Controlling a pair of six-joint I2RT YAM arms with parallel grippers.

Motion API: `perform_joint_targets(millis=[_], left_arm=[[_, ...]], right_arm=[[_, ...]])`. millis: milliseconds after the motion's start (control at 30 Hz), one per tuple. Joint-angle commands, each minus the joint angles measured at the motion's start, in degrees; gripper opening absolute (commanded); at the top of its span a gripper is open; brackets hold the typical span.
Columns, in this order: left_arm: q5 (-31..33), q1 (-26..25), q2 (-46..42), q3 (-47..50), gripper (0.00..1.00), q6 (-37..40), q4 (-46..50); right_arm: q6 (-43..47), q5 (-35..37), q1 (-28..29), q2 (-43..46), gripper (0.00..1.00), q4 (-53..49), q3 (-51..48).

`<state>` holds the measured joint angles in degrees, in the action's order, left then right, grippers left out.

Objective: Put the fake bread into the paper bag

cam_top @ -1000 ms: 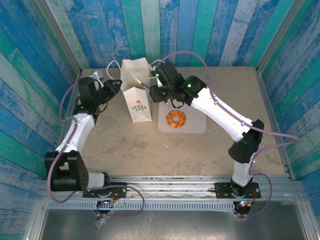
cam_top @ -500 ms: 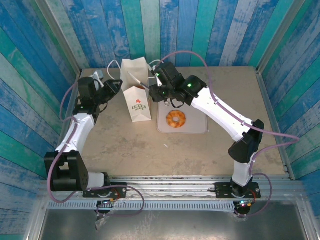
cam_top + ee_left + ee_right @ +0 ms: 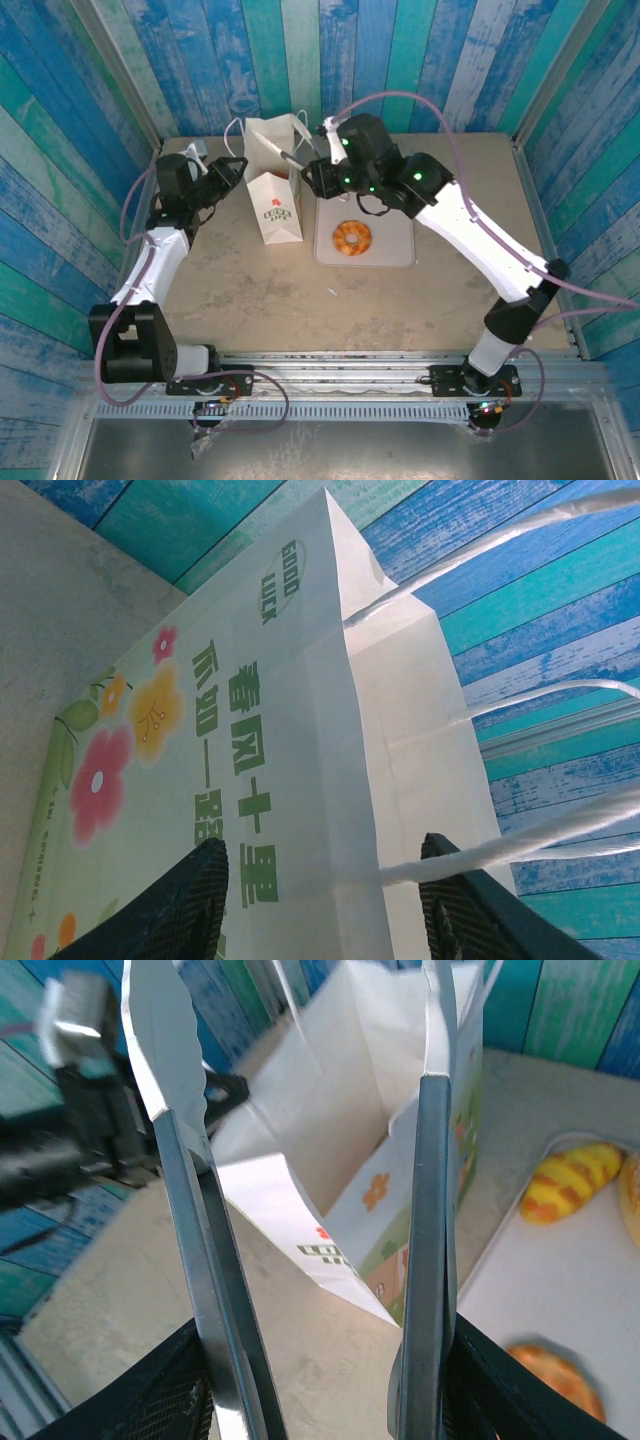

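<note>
- Top external view: the paper bag [image 3: 277, 208] stands upright on the worktop [image 3: 280, 300], far and left of centre, with its mouth open.
- Just right of the bag lies a pale tray [image 3: 392, 255], and a ring doughnut [image 3: 352, 238] rests on it.
- The left fingers [image 3: 190, 910] sit at the bag's left side.
- In the left wrist view they are spread and released. One lies over the face with green lettering and flowers, the other past the plain side, and the bag's corner fold is between them.
- A white cord handle [image 3: 470, 852] runs across by the second finger.
- The right fingers [image 3: 175, 1390] are clenched on a pair of metal tongs [image 3: 432, 1210], one finger outside each arm.
- The tongs gape with nothing between their arms, and their tips hang over the bag's open mouth.
- In the right wrist view a striped croissant [image 3: 565, 1182] and an orange pastry [image 3: 555, 1380] lie on the tray, right of the bag and apart from it.
</note>
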<state>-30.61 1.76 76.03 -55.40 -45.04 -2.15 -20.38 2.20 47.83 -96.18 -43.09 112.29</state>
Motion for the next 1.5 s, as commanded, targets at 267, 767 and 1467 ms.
perform_joint_targets(millis=[267,767,1467], left_arm=[[-0.7,-0.2,-7.1,-0.2,0.66,-0.5,-1.3],[8.2,-0.2,-17.7,2.5,0.90,-0.9,1.2],[16.6,-0.2,-31.9,9.9,0.94,6.3,12.5]], right_arm=[[-0.1,3.1,0.0,11.3,0.58,3.3,-6.0],[-2.3,8.2,-4.0,24.6,0.58,-1.6,-20.9],[-0.7,1.1,-9.9,23.3,0.57,-23.4,-29.3]])
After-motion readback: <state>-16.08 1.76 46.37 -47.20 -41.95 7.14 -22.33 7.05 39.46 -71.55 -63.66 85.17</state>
